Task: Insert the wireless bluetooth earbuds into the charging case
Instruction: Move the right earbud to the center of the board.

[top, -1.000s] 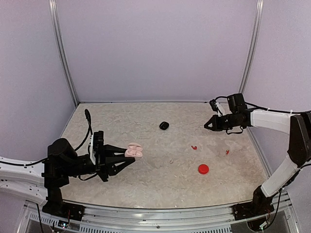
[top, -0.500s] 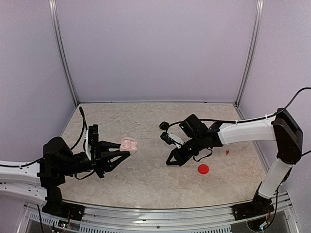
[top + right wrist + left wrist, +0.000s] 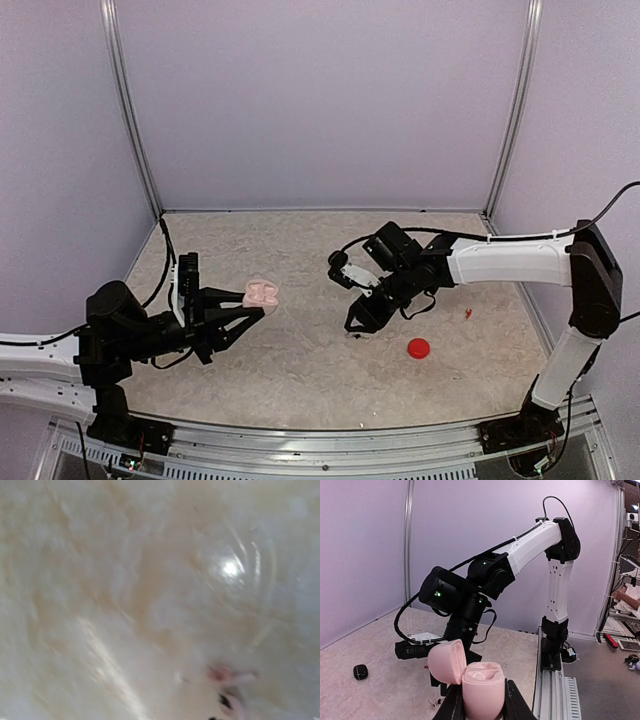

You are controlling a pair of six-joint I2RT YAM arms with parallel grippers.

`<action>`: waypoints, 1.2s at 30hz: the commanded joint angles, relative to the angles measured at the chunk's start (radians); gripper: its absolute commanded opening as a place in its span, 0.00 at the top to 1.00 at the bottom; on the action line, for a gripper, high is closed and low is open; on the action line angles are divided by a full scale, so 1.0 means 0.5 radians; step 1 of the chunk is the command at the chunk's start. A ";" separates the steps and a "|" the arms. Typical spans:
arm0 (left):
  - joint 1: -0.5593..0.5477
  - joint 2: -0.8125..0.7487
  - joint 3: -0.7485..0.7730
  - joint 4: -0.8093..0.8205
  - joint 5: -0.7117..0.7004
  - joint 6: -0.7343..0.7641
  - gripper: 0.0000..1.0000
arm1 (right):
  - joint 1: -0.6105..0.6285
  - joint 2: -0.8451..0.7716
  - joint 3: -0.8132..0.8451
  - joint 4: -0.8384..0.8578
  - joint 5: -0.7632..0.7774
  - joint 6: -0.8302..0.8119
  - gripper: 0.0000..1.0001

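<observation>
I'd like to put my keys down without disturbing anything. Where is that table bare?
Bare: the far strip of the table under the back wall, and the near middle between the pink case and the red case. Crowded: right of centre, around the right gripper, red case and red earbud.

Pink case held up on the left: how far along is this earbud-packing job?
Done: the left end effector grips the open pink rounded plastic charging case, its wells showing no earbuds. In hand: the right end effector hangs low over the table. Left: a tiny red earbud lies loose, so nothing is inserted yet.
</observation>
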 commanded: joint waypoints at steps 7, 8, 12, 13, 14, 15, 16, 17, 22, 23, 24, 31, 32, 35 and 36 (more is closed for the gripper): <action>0.032 -0.046 -0.003 -0.038 0.018 0.009 0.90 | -0.070 0.226 0.334 -0.612 0.162 -0.391 0.58; 0.032 -0.055 -0.003 -0.041 0.017 0.010 0.90 | -0.070 0.250 0.358 -0.633 0.163 -0.400 0.58; 0.036 -0.070 -0.006 -0.042 0.018 0.020 0.90 | -0.071 0.365 0.459 -0.724 0.197 -0.431 0.63; 0.039 -0.069 -0.003 -0.042 0.022 0.022 0.90 | -0.071 0.404 0.488 -0.738 0.200 -0.438 0.63; 0.040 -0.069 -0.003 -0.042 0.024 0.025 0.90 | -0.071 0.432 0.514 -0.754 0.201 -0.442 0.64; 0.038 -0.067 -0.003 -0.042 0.026 0.025 0.90 | -0.072 0.457 0.543 -0.765 0.199 -0.450 0.65; 0.040 -0.066 -0.004 -0.039 0.025 0.027 0.90 | -0.071 0.485 0.567 -0.775 0.198 -0.452 0.66; 0.037 -0.066 -0.005 -0.038 0.027 0.026 0.90 | -0.069 0.506 0.582 -0.786 0.196 -0.454 0.67; 0.039 -0.069 -0.009 -0.030 0.030 0.030 0.90 | -0.047 0.604 0.653 -0.831 0.195 -0.476 0.69; 0.042 -0.069 -0.009 -0.030 0.030 0.033 0.90 | -0.041 0.620 0.665 -0.842 0.201 -0.477 0.69; 0.042 -0.069 -0.011 -0.028 0.029 0.034 0.90 | -0.031 0.638 0.675 -0.854 0.208 -0.477 0.69; 0.040 -0.065 -0.019 -0.021 0.040 0.038 0.90 | 0.017 0.711 0.713 -0.883 0.251 -0.476 0.72; 0.042 -0.067 -0.021 -0.021 0.042 0.039 0.90 | 0.020 0.720 0.717 -0.881 0.254 -0.477 0.72; 0.040 -0.077 -0.027 -0.022 0.040 0.041 0.90 | 0.028 0.745 0.722 -0.880 0.279 -0.477 0.74; 0.045 -0.082 -0.029 -0.021 0.035 0.040 0.90 | 0.032 0.757 0.722 -0.883 0.293 -0.474 0.75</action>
